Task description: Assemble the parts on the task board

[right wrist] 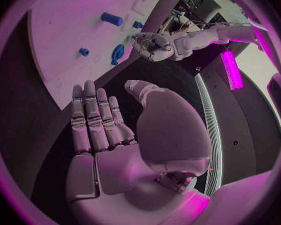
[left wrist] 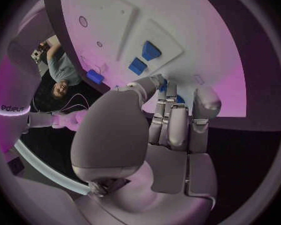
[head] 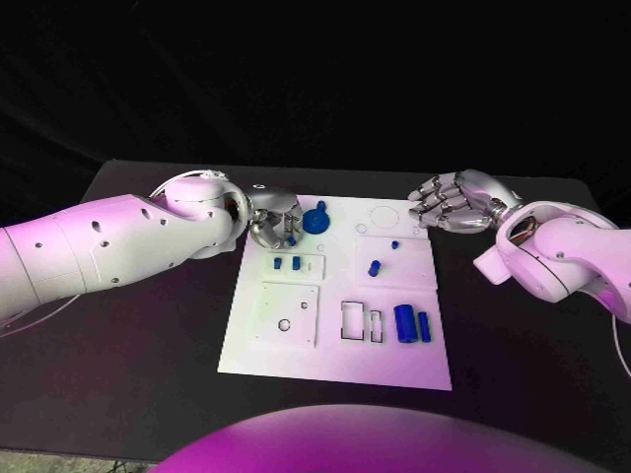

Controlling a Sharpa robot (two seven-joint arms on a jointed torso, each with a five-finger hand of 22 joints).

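Observation:
The white task board (head: pixel 259 345) lies in the middle of the table. At its far edge a blue round part (head: pixel 315 219) sits just right of the fingers of my left hand (head: pixel 270 223); in the left wrist view blue shows just past the fingertips (left wrist: pixel 172 102). Two small blue blocks (head: pixel 287 262) lie below it, also seen as blue blocks (left wrist: pixel 144 57). A small blue piece (head: pixel 376 265) lies mid-board and two blue cylinders (head: pixel 414 323) stand near the right edge. My right hand (head: pixel 455 202) hovers at the board's far right corner with fingers apart, holding nothing.
Black table (head: pixel 131 374) surrounds the board on all sides. The board carries empty recesses, such as a rectangular frame (head: pixel 360 321) and a square plate with holes (head: pixel 289 313). The right wrist view shows the left hand (right wrist: pixel 154 45) beside the blue round part (right wrist: pixel 118 52).

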